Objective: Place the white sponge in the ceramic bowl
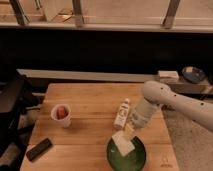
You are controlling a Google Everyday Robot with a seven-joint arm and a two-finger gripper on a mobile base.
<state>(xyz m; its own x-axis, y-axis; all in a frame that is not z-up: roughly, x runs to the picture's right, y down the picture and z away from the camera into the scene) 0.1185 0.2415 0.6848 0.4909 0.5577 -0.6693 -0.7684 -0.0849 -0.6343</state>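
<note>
The white sponge point(123, 145) is low in the frame, a little right of the middle. It is over the green bowl point(127, 154), with its lower part down inside the bowl. It sits tilted, not flat. I cannot tell if it is touching the bottom of the bowl.

The gripper point(128, 133) is right above the sponge and is opening to let go of it. The white arm point(175, 102) comes in from the right side of the frame and bends down to the gripper.

The bowl stands on the wooden counter point(90, 105), near its front edge on the right side.

Just up and left of the gripper is a small white bottle point(122, 113). It lies on its side on the counter, close beside the arm.

Farther left is a white cup point(61, 115) with something red inside it. It is well apart from the bowl.

At the lower left of the counter lies a flat black thing point(39, 149), near the corner.

On the right, behind the arm, a dark plate point(193, 74) rests on a ledge, next to a small pale box point(168, 75).

On the far left of the frame is a black chair point(10, 107).
</note>
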